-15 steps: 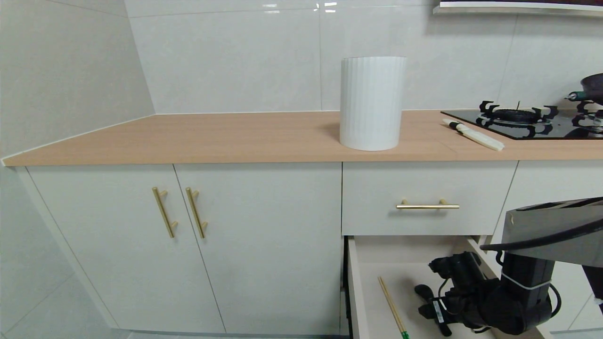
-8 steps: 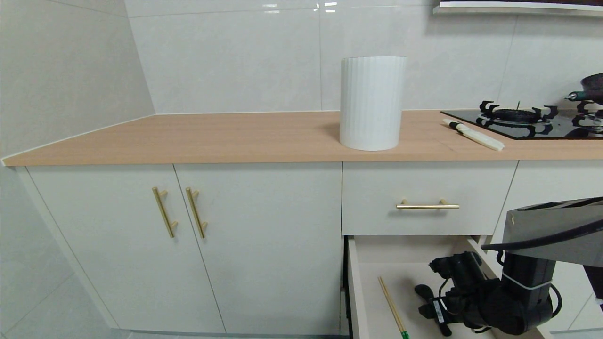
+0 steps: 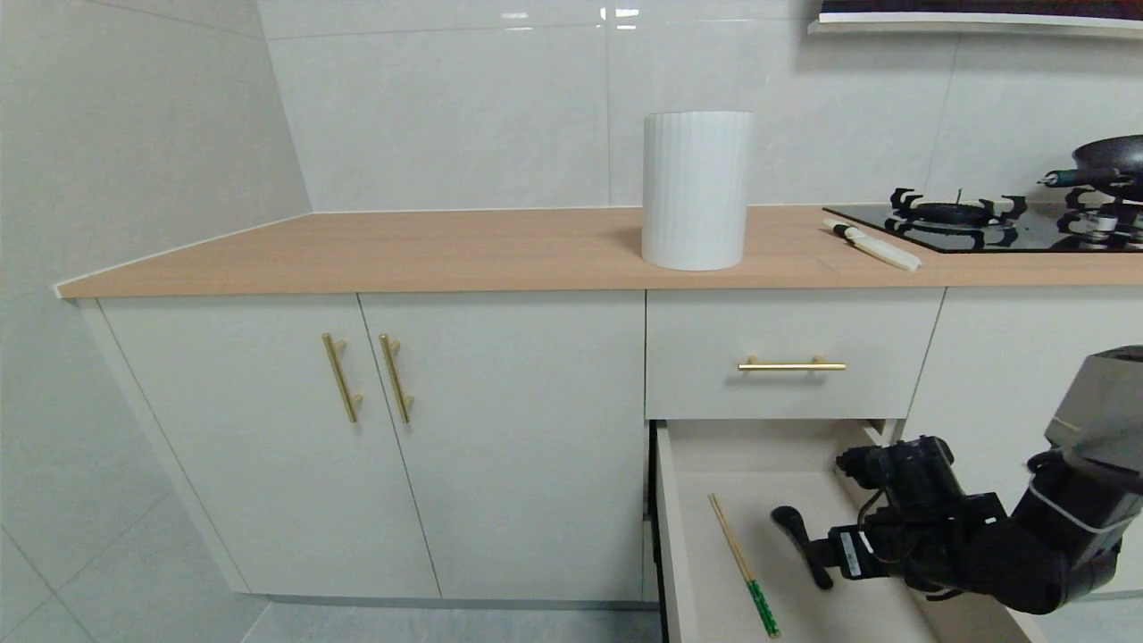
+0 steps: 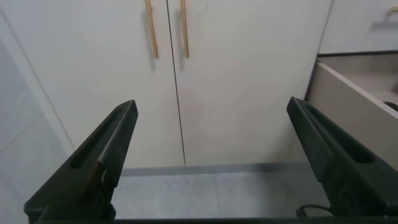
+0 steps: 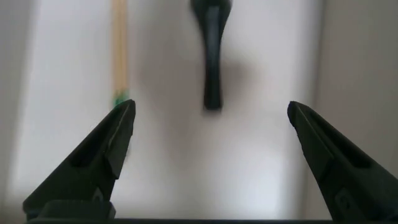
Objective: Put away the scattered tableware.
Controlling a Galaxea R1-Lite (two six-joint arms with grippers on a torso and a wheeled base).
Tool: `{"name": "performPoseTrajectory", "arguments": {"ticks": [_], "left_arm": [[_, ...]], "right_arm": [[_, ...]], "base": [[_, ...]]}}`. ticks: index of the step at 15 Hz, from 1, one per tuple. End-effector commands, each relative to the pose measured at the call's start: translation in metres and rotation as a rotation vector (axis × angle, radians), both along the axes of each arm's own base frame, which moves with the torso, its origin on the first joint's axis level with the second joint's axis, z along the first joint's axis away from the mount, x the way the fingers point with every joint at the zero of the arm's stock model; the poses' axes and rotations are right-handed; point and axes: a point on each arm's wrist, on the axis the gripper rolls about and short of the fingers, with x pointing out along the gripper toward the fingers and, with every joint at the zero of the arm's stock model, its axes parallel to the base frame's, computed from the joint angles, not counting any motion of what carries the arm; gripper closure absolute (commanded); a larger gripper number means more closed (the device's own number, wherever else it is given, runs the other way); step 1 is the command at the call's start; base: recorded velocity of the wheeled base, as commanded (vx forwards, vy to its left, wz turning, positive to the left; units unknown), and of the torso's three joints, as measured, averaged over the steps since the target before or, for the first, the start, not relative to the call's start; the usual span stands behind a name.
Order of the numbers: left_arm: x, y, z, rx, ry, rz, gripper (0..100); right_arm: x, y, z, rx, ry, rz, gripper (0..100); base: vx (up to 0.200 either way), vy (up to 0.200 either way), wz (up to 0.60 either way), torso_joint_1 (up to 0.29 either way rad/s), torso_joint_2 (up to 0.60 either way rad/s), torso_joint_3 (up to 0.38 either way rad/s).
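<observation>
The lower drawer (image 3: pixel 667 536) stands pulled out. On its floor lie a pair of wooden chopsticks (image 3: pixel 741 563) with green ends and a black spoon (image 3: pixel 801 543). My right gripper (image 3: pixel 844 558) hovers just right of the spoon, open and holding nothing. From the right wrist, the spoon (image 5: pixel 211 56) lies ahead of the open right gripper (image 5: pixel 210 109), with the chopsticks (image 5: pixel 119 50) beside it. A white knife (image 3: pixel 871 244) with a black handle lies on the wooden countertop (image 3: pixel 446 250). Low before the cabinet doors (image 4: pixel 249 74), my left gripper (image 4: pixel 211 106) is open and empty.
A tall white ribbed container (image 3: pixel 694 189) stands on the counter above the shut upper drawer (image 3: pixel 790 353). A gas hob (image 3: pixel 982 223) with a dark pan (image 3: pixel 1107 156) is at the right. The corner of the open drawer (image 4: pixel 354 93) juts out near the left gripper.
The whole head picture has shifted, so the camera has moved. The right gripper sits a little farther to the right of the spoon than before. Spoon and chopsticks lie as they did.
</observation>
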Motion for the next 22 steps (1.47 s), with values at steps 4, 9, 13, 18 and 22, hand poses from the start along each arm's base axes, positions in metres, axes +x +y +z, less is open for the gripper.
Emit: {"name": "performPoseTrajectory", "arguments": {"ticks": [4, 9, 13, 18, 22], "left_arm": [[0.0, 0.0, 0.0, -0.001, 0.0, 0.0, 0], [0.0, 0.0, 0.0, -0.001, 0.0, 0.0, 0], [0.0, 0.0, 0.0, -0.001, 0.0, 0.0, 0], [0.0, 0.0, 0.0, -0.001, 0.0, 0.0, 0], [0.0, 0.0, 0.0, -0.001, 0.0, 0.0, 0]], "right_arm": [[-0.02, 0.003, 0.062, 0.042, -0.138, 0.032, 0], [-0.082, 0.027, 0.109, 0.068, -0.049, 0.246, 0], [-0.12, 0.038, 0.115, -0.002, 0.132, 0.403, 0], [-0.145, 0.03, 0.104, -0.063, 0.167, 0.615, 0], [-0.155, 0.023, 0.092, -0.134, 0.206, 0.716, 0]], "base": [[-0.1, 0.0, 0.0, 0.002, 0.0, 0.002], [0.0, 0.0, 0.0, 0.0, 0.0, 0.0], [0.0, 0.0, 0.0, 0.0, 0.0, 0.0], [0.0, 0.0, 0.0, 0.0, 0.0, 0.0], [0.0, 0.0, 0.0, 0.0, 0.0, 0.0]]}}
